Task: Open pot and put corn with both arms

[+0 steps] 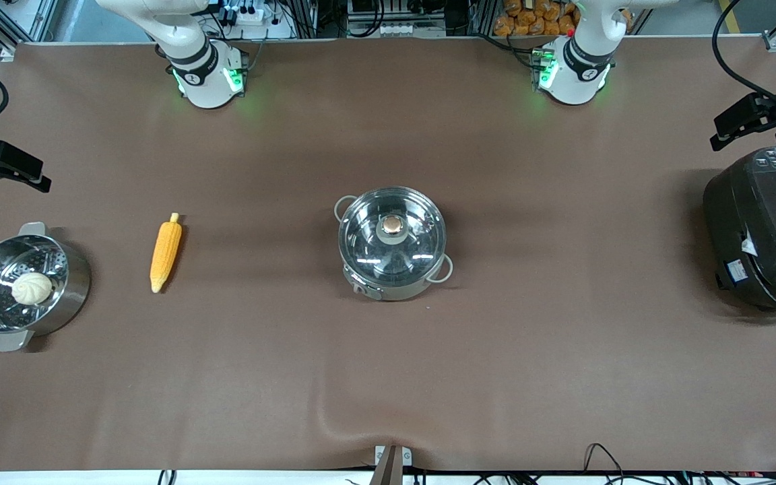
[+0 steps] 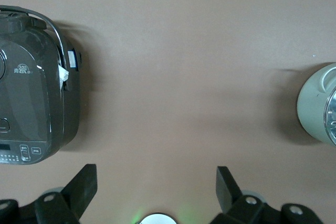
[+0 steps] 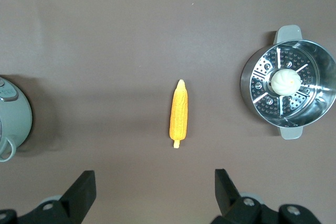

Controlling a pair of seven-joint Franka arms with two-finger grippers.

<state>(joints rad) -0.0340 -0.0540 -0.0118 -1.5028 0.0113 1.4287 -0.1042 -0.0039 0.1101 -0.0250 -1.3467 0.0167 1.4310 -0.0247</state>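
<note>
The pot (image 1: pixel 393 244) sits at the middle of the tabletop (image 1: pixel 536 350), its glass lid (image 1: pixel 392 236) still seated with the copper knob (image 1: pixel 393 224) dead centre, and the corn (image 1: pixel 166 253) lies flat on the cloth toward my right arm's end, at about nine o'clock from the pot in the front view, well apart from it. Nothing is grasped yet: my left end effector (image 2: pixel 153 187) hangs with its fingers spread wide and empty over bare cloth between the pot and the black cooker (image 1: pixel 765 232), and my right end effector (image 3: pixel 152 190) is just as wide and empty over the stretch around the corn. I judge the lid comes first, so I should bring my left arm straight down over the knob, close on it squarely, and lift vertically so the rim clears without dragging the pot. For the corn, I should turn my right wrist so the fingers straddle the cob across its thick middle, not its taper. The front view alone shows the lid and knob; my left wrist view catches only a sliver of the pot's pale wall. My right wrist view shows best the steamer pot (image 3: pixel 289 88) with the bun (image 3: pixel 285 81) on its perforated insert, at three o'clock from the corn there.
</note>
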